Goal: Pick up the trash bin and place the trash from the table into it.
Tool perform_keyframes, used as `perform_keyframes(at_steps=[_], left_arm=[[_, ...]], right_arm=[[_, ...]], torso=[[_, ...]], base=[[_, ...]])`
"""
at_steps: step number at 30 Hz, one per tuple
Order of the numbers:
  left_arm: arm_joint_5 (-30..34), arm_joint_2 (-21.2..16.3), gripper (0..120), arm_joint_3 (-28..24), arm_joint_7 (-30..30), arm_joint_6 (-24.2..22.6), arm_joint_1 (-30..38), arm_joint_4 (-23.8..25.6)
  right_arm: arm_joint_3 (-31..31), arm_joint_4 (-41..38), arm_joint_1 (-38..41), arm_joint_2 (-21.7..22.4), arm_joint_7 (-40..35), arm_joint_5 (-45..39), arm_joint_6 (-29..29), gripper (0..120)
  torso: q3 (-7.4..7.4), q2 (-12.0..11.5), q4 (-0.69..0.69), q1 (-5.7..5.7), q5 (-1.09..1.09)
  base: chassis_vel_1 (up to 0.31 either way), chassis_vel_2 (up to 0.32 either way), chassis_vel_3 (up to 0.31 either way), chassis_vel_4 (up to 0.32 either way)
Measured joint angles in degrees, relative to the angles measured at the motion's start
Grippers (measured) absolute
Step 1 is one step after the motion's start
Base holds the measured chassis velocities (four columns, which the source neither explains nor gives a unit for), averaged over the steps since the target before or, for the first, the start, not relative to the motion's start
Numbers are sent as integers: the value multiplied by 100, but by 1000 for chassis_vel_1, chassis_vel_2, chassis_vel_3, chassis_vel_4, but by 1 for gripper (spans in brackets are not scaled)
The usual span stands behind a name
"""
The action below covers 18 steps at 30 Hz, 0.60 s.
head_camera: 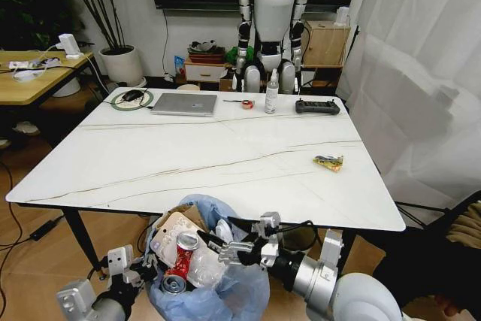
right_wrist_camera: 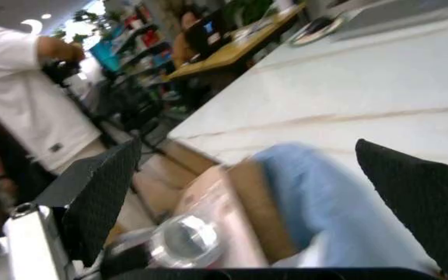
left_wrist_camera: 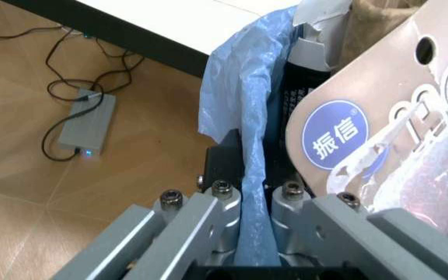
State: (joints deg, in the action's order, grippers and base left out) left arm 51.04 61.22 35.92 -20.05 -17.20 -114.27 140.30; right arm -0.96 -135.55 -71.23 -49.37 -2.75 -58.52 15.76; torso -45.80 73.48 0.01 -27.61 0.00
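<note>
Trash bin (head_camera: 207,276): below the table (head_camera: 150,163) near edge, nearly full. Left gripper (left_wrist_camera: 251,195): jaws clenched on its bag rim. Right gripper (head_camera: 244,249): over the bin, jaws spread, empty. Snack wrapper (head_camera: 328,162): on table. Risk: thin bag slipping or tearing, bin dropping.

We see the table (head_camera: 188,155) evenly lit from above, its white top bright with soft shadow beneath. Our right wrist view is smeared by blur, while our left wrist view stays crisp.
</note>
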Motion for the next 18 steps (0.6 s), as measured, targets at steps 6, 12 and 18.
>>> perform_keyframes(at_steps=[6,12,18], left_arm=[[-49,57,0,-16,37,17,-29,0],[-49,60,0,17,55,29,-51,45],[-40,46,0,54,55,32,-66,86]], right_arm=[[420,247,225,-178,-287,121,134,100],[1200,1052,771,-498,-602,459,420,100],[1664,2041,1286,-469,-411,991,570,100]], torso=[[0,0,1,0,1],[-1,0,0,0,1],[-1,0,1,0,2]], base=[[0,0,0,0],[0,0,0,0],[0,0,0,0]])
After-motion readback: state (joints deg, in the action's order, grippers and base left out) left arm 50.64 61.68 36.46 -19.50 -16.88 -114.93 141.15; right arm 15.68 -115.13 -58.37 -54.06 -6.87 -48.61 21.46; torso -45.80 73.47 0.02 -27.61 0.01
